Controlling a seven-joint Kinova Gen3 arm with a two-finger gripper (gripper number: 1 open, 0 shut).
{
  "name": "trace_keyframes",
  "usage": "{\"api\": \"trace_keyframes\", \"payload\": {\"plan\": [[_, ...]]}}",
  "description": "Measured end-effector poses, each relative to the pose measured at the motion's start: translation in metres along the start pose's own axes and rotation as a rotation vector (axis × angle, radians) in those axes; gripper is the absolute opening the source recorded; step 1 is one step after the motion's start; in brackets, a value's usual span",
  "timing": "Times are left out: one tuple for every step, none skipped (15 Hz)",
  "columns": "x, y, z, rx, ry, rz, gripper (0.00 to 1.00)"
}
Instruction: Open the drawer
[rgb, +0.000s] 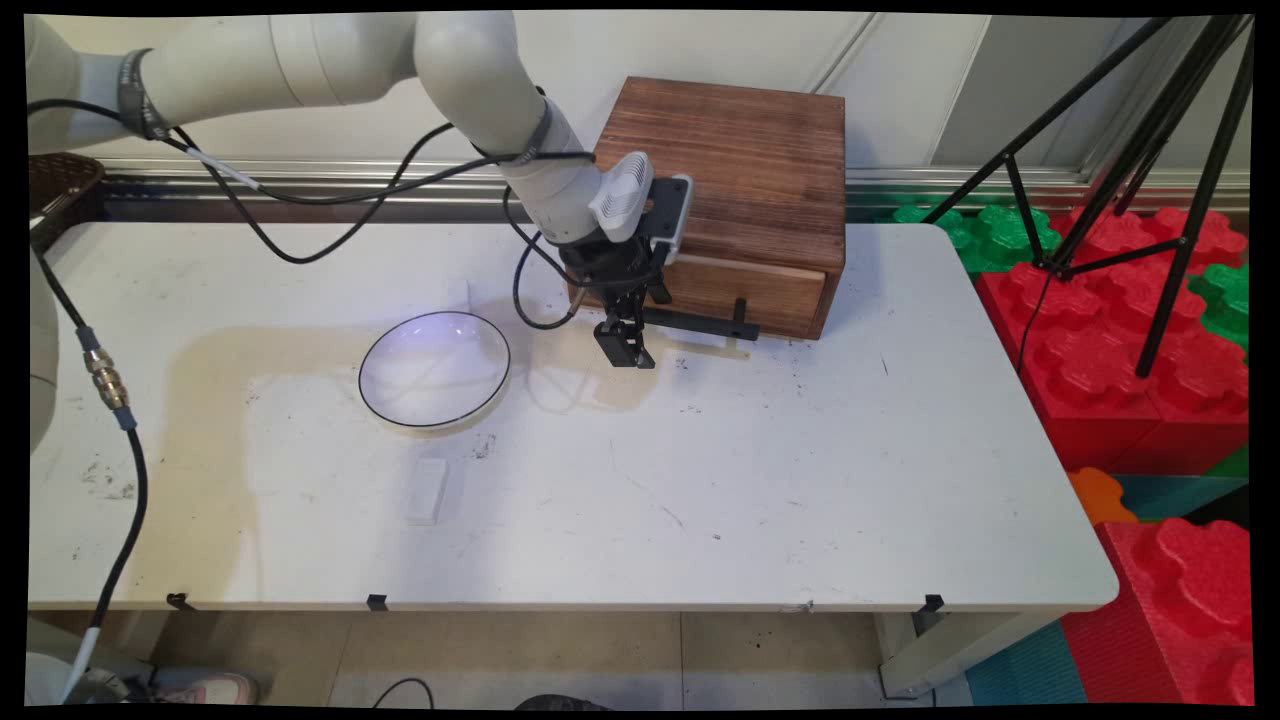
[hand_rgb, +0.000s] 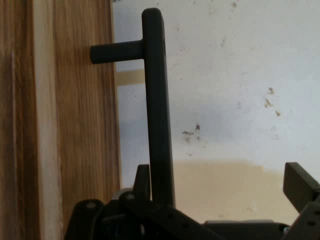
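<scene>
A wooden box (rgb: 740, 170) stands at the table's far side, with a drawer (rgb: 750, 292) in its lower front. The drawer carries a black bar handle (rgb: 700, 322) (hand_rgb: 157, 125). My gripper (rgb: 627, 350) (hand_rgb: 220, 182) is open and hangs at the handle's left end, pointing down at the table. In the hand view the bar runs between my fingers, close against the left finger (hand_rgb: 142, 180), with a wide gap to the right finger (hand_rgb: 300, 184). Nothing is gripped.
A white plate with a dark rim (rgb: 435, 368) lies left of the gripper. A small white block (rgb: 427, 490) lies nearer the front edge. A black tripod (rgb: 1150, 150) and red and green foam blocks (rgb: 1120, 340) stand right of the table. A dark basket (rgb: 60, 185) sits far left.
</scene>
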Motion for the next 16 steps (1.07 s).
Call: {"api": "trace_keyframes", "payload": {"plan": [[0.0,-0.001,0.004,0.002,-0.005,0.013,1.0],[0.0,-0.002,0.006,0.003,-0.008,0.024,1.0],[0.0,-0.003,0.009,0.004,-0.012,0.034,1.0],[0.0,-0.003,0.012,0.004,-0.016,0.043,1.0],[0.0,-0.004,0.015,0.002,-0.019,0.053,1.0],[0.0,-0.004,0.018,-0.001,-0.022,0.062,1.0],[0.0,-0.003,0.02,-0.005,-0.024,0.07,1.0],[0.0,-0.002,0.022,-0.008,-0.025,0.077,1.0],[0.001,0.0,0.024,-0.013,-0.025,0.084,1.0],[0.002,0.003,0.026,-0.017,-0.024,0.092,1.0],[0.003,0.005,0.027,-0.02,-0.023,0.098,1.0],[0.005,0.008,0.027,-0.022,-0.022,0.102,1.0],[0.006,0.011,0.028,-0.025,-0.021,0.106,1.0],[0.007,0.015,0.028,-0.029,-0.019,0.109,1.0],[0.008,0.019,0.028,-0.033,-0.018,0.112,1.0],[0.01,0.024,0.028,-0.039,-0.016,0.114,1.0]]}}
